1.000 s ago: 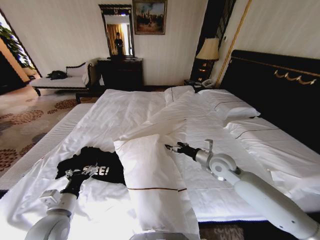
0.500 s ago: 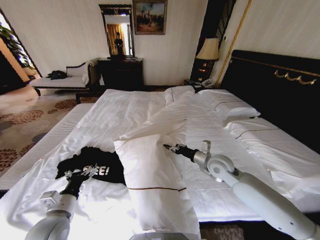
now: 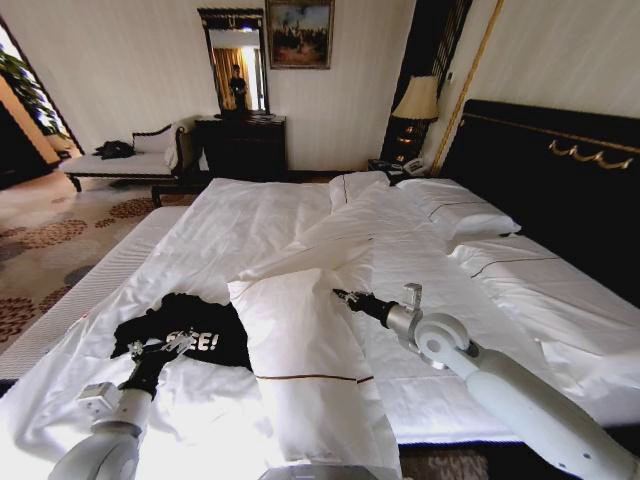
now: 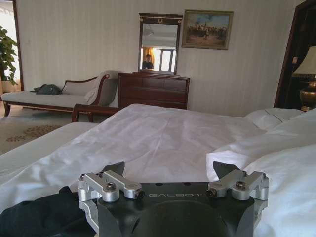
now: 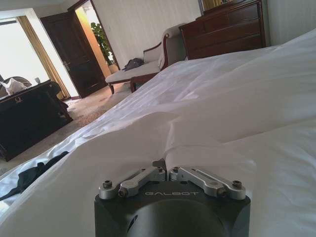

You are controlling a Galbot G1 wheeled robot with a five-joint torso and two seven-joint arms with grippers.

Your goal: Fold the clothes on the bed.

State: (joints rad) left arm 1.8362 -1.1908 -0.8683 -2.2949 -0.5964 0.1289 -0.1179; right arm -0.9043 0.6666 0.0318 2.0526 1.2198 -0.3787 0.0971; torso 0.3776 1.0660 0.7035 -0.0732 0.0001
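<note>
The clothes, a black T-shirt (image 3: 185,325) with white lettering, lie crumpled near the foot of the bed (image 3: 235,215), on its left side. My left gripper (image 3: 152,352) hovers at the shirt's near edge. Its fingers (image 4: 114,169) stand wide open with nothing between them, and the black T-shirt (image 4: 34,217) lies just below and beside them. My right gripper (image 3: 342,296) sits low at the top right corner of a white pillow (image 3: 310,350) at mid-bed. Its fingertips (image 5: 159,163) are shut together against the white fabric. The T-shirt (image 5: 29,175) shows far off to that gripper's side.
White pillows (image 3: 470,215) and a dark headboard (image 3: 560,170) close off the right side. A dark dresser (image 3: 240,145) with a mirror, a cushioned bench (image 3: 120,160) and a lamp (image 3: 417,100) stand by the far wall. Patterned carpet (image 3: 50,240) lies left of the bed.
The right arm has shifted slightly across the duvet, its gripper staying near the same pillow corner. The left arm has hardly moved.
</note>
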